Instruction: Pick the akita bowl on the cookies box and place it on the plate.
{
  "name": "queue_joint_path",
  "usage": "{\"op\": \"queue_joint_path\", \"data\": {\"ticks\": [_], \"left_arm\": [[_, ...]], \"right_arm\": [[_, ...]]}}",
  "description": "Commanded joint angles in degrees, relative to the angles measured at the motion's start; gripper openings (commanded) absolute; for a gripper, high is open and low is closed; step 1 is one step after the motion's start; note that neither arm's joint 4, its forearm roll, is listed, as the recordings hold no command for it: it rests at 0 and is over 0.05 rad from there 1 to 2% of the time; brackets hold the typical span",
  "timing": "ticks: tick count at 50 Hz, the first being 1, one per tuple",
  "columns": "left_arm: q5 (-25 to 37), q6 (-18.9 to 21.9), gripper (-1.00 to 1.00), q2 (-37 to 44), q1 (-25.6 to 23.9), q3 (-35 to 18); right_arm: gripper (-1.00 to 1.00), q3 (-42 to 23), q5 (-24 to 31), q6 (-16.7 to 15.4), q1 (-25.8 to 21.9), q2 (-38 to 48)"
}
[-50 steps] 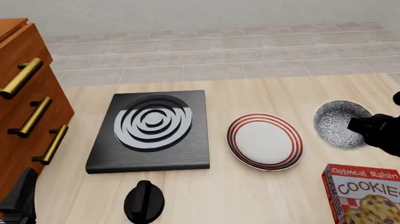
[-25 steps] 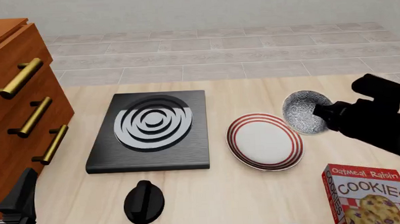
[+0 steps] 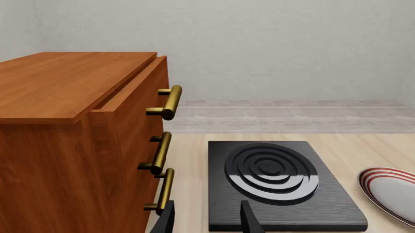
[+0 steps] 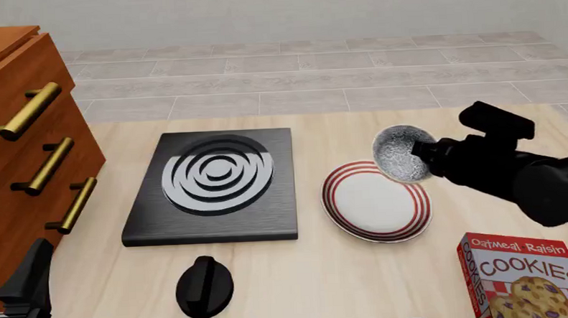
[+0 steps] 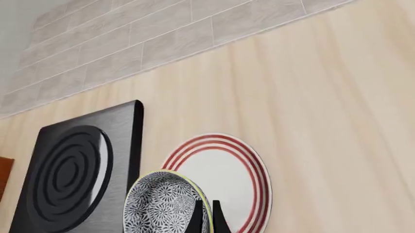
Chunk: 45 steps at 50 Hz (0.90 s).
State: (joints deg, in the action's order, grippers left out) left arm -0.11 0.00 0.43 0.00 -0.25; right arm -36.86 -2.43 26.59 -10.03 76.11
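The akita bowl [image 4: 400, 154], speckled inside, hangs tilted in the air above the far right rim of the plate [image 4: 374, 200]. My right gripper [image 4: 422, 151] is shut on the bowl's rim. In the right wrist view the akita bowl [image 5: 162, 204] sits pinched between the fingers [image 5: 196, 218], with the red-ringed plate [image 5: 236, 174] beneath it. The cookies box [image 4: 527, 276] lies at the near right with nothing on it. My left gripper [image 4: 22, 300] rests at the near left by the drawers; in the left wrist view its fingers [image 3: 167, 221] stand apart around nothing.
A black square stove [image 4: 215, 185] with grey rings lies left of the plate. A black knob-like object [image 4: 204, 285] sits in front of it. A wooden drawer cabinet [image 4: 25, 149] with brass handles fills the left side. A tiled strip runs beyond the table's far edge.
My right arm has carried the bowl leftward from the table's right side to over the plate's far right rim, tilting it more. The left arm has not moved.
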Motion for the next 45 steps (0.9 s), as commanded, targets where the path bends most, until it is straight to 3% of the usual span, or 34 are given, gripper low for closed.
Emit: {"op": "queue_joint_path", "data": {"ticks": [1,45], "left_arm": [[0.0,0.0,1.00,0.0,0.0,0.0],[0.0,0.0,1.00,0.0,0.0,0.0]], "right_arm": [[-1.00,-1.6,-3.0,2.3,-1.2,4.4],[-1.00,-6.3,-7.8,2.6,-0.1,18.9]]}}
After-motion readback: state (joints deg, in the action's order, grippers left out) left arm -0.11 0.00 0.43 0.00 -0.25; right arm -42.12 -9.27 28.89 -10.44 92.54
